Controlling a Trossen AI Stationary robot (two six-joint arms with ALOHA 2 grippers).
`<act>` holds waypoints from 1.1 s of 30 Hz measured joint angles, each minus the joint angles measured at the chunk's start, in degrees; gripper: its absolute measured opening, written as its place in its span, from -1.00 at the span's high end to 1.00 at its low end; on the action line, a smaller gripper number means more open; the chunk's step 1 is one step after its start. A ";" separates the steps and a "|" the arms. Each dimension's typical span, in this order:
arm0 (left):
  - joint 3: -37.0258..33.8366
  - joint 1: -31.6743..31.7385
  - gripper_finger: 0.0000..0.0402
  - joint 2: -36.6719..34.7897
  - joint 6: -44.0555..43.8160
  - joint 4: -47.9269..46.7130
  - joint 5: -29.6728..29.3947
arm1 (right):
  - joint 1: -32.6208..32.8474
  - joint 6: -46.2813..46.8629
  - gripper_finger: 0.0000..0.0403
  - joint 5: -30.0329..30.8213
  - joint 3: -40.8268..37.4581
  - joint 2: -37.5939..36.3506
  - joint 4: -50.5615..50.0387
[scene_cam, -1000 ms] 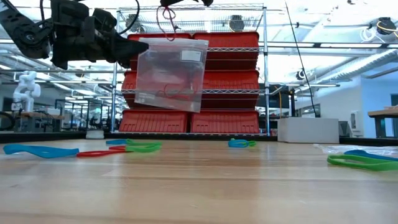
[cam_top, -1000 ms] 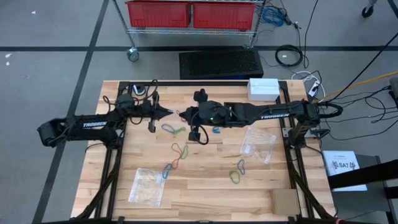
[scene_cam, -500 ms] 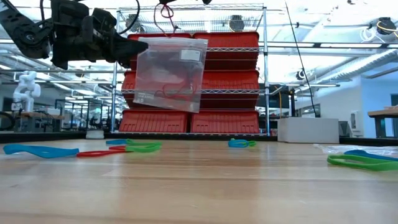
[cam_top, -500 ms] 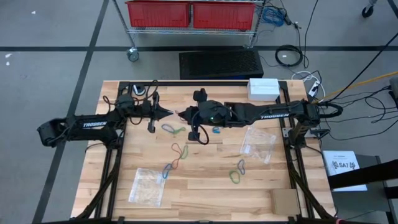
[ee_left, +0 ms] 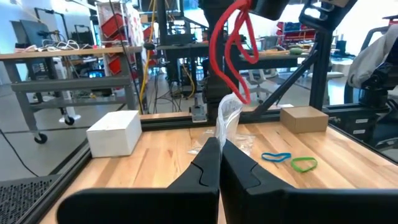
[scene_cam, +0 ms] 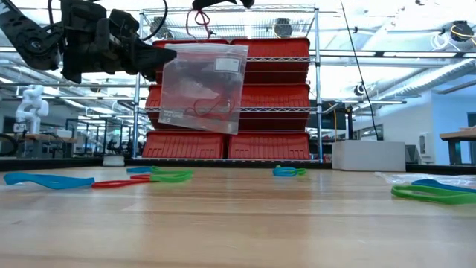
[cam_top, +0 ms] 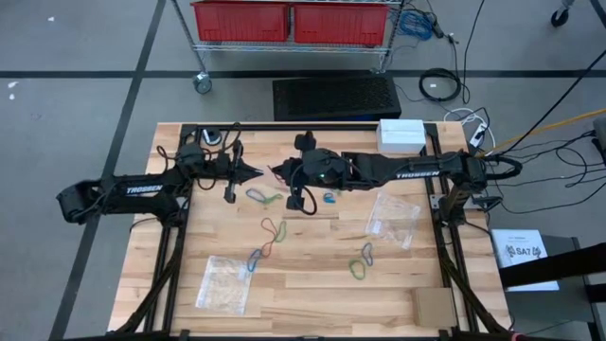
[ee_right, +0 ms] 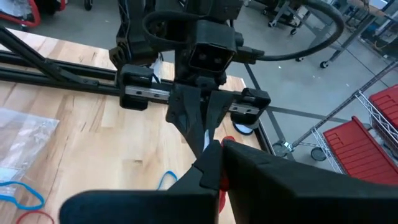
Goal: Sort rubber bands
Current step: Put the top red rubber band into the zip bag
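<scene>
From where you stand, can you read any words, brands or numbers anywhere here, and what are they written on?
"TROSSEN": white letters on the left arm.
"TROSSEN": white letters on the right arm.
"SA7", as far as it can be made out: on the white sheet beside the table; its smaller print is too small to read.
White label on the held clear bag: too blurred to read.

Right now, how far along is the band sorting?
Done: a bagged red band shows inside the raised bag. In hand: the left gripper pinches that bag's edge while the right gripper holds another red band above it. Left: blue, green and red loose bands lie on the table, near two more bags.
</scene>
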 joint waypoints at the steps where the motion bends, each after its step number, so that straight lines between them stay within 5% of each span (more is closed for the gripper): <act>1: 0.00 0.00 1.00 0.00 0.00 0.00 0.01 | 0.00 -0.02 1.00 -0.05 0.00 0.00 -0.03; 33: 0.00 0.01 1.00 0.00 0.00 -0.09 0.81 | 0.08 -0.16 1.00 -0.50 2.34 -0.22 -2.42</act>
